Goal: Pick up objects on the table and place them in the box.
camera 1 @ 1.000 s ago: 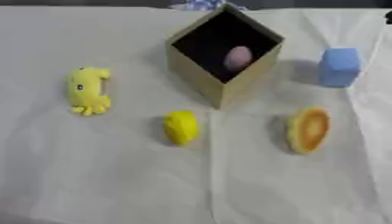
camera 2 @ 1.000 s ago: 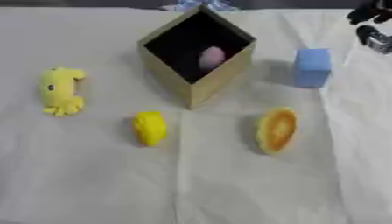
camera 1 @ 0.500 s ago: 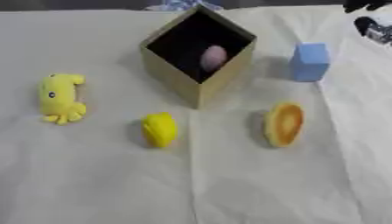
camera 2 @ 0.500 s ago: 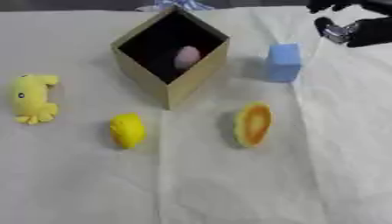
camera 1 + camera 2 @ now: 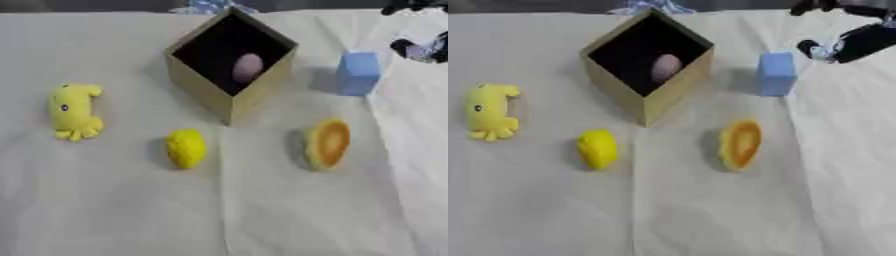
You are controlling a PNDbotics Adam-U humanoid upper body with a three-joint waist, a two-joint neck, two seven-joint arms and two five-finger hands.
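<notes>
soft even light, everything slightly blurred.

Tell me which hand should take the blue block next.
Right. The right hand is at the upper right, just beside the blue block, with nothing between them. The left hand shows in neither view, and the box stands on the block's left, in its way.

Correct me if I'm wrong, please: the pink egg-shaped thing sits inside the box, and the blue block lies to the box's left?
Nearly: the pink egg-shaped thing does sit inside the box, but the left eye view shows the blue block on the box's right.
</notes>
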